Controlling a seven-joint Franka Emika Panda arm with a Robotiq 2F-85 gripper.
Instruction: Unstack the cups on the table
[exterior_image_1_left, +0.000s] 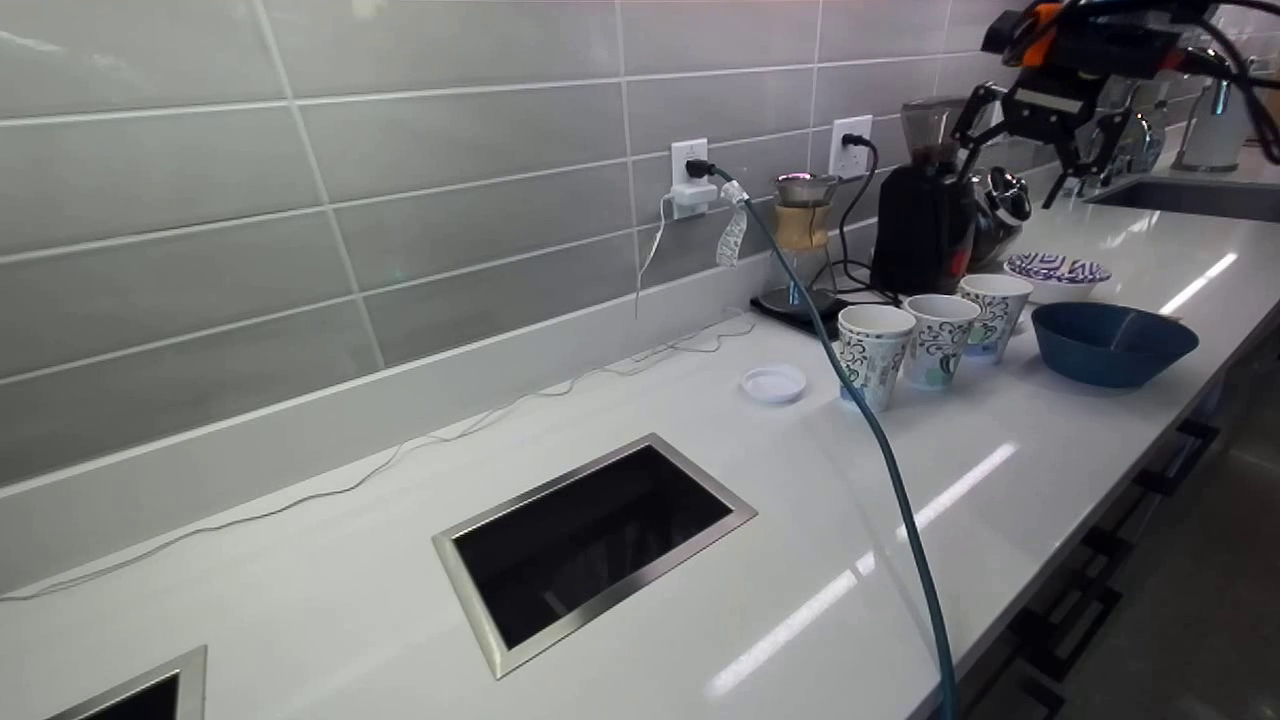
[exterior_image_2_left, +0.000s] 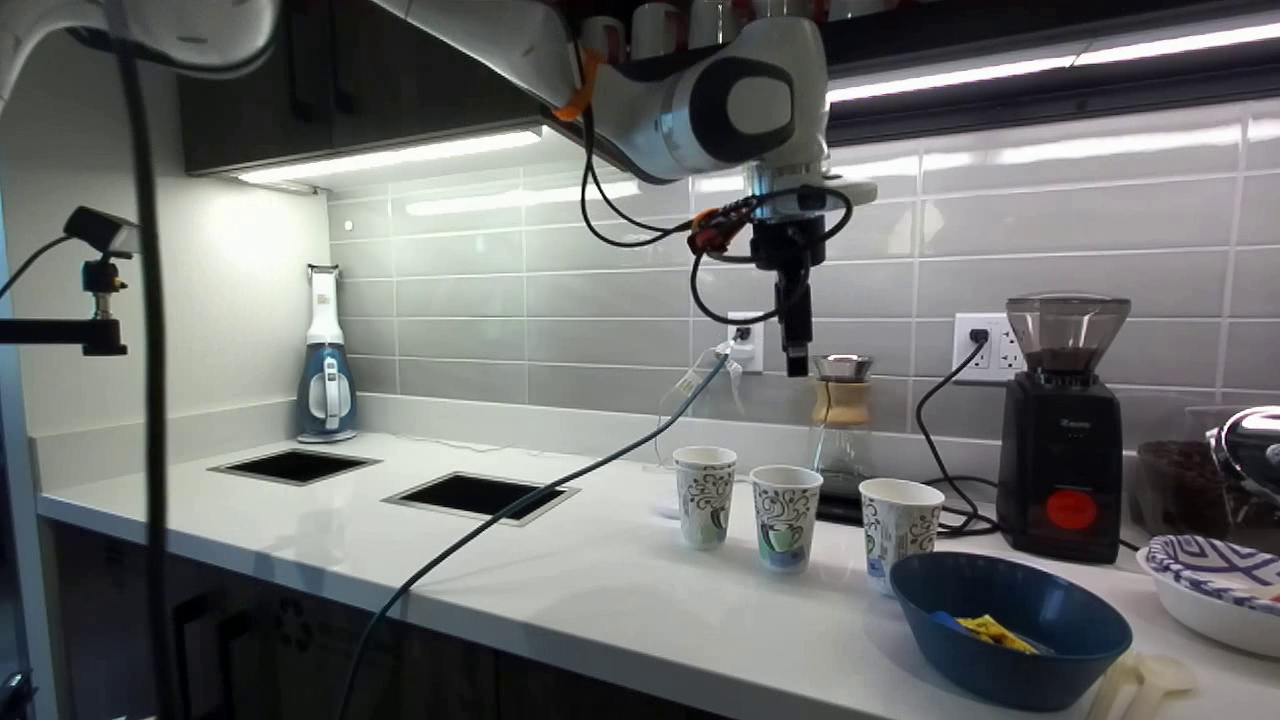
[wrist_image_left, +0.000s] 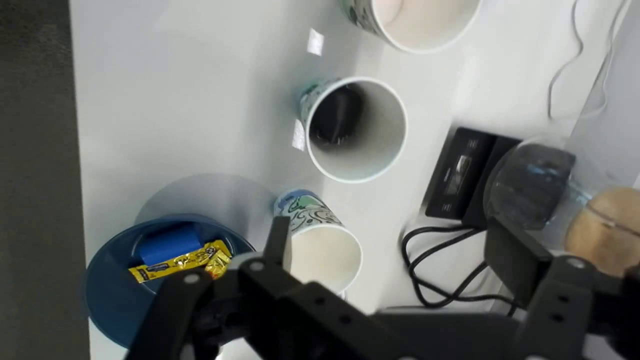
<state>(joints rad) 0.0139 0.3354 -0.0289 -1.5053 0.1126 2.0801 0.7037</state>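
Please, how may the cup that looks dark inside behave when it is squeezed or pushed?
The cup has a thin rim, so its wall would probably dent under a hard squeeze. Its narrower base suggests it may tip if pushed near the top. The dark patch inside might be liquid, which could slosh; I cannot tell.

Looks like smooth, printed paper on the cups; gleams glossy across the white table; shines as metal on the cut-out frame; passes for smooth plastic on the blue bowl, wood on the carafe collar.
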